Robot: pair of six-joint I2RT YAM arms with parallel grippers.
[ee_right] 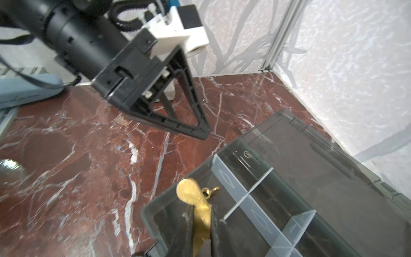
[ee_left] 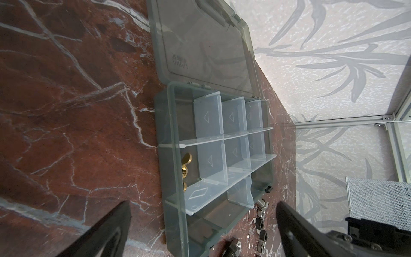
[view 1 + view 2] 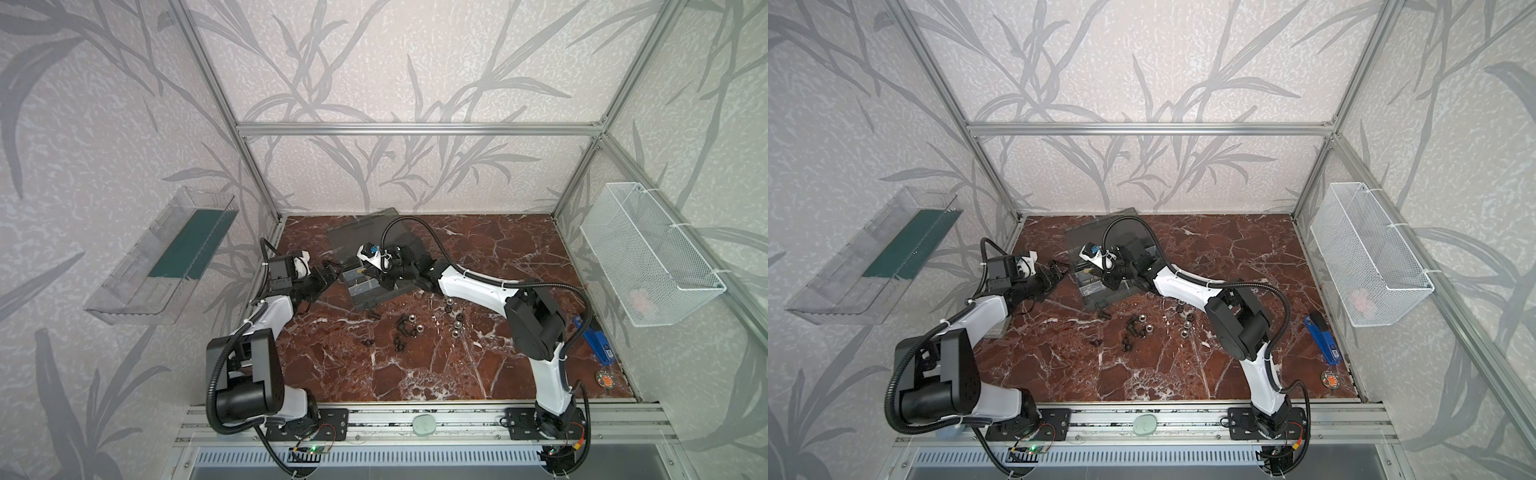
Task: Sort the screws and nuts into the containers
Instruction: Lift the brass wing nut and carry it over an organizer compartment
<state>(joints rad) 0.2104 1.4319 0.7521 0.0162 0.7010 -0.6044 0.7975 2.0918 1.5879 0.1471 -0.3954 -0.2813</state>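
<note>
The dark grey organizer case point(image 3: 360, 300) lies open at the back of the table, its containers point(image 2: 209, 120) split by clear dividers. My right gripper point(image 1: 201, 211) hangs over the middle cell at the case's left end, shut on a brass wing nut point(image 1: 191, 193). A second, smaller brass nut point(image 1: 209, 191) lies in that cell. My left gripper point(image 2: 203, 205) stands open just left of the case, in both top views point(image 3: 332, 272) point(image 3: 1061, 270), with nothing in it. Loose silver nuts point(image 3: 458, 324) and black screws point(image 3: 400, 345) are scattered on the marble in front of the case; some nuts point(image 2: 260, 222) lie by the case's end.
The smoky lid point(image 3: 357, 232) lies flat behind the case. A white mesh basket point(image 3: 648, 253) hangs on the right wall and a clear tray point(image 3: 166, 257) on the left wall. A blue stapler point(image 3: 596, 340) and a small round object point(image 3: 604, 379) lie at the right edge.
</note>
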